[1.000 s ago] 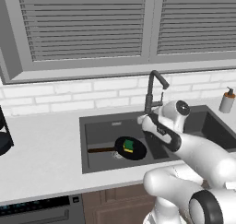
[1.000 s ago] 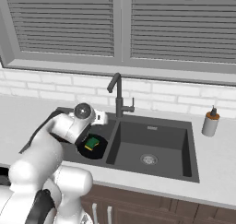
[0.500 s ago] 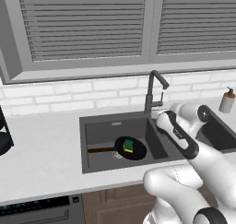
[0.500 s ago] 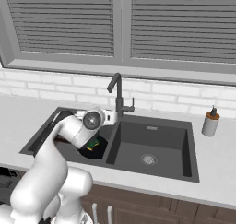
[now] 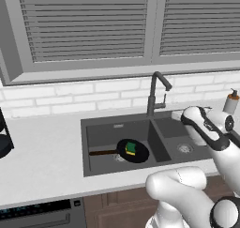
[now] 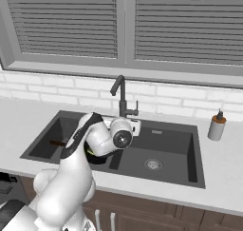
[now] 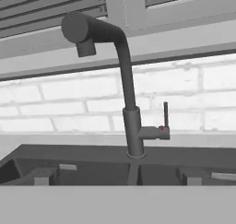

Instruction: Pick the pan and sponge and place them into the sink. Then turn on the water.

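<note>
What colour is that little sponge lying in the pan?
Yellow with a green layer; the sponge shows best in the left base view.

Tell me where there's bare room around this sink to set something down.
The widest bare stretch is the white counter left of the sink, short of the dark appliance at the picture's edge. A smaller patch lies right of the sink, around the soap dispenser. The right basin is bare. The left basin is crowded: the pan holds the sponge.
</note>
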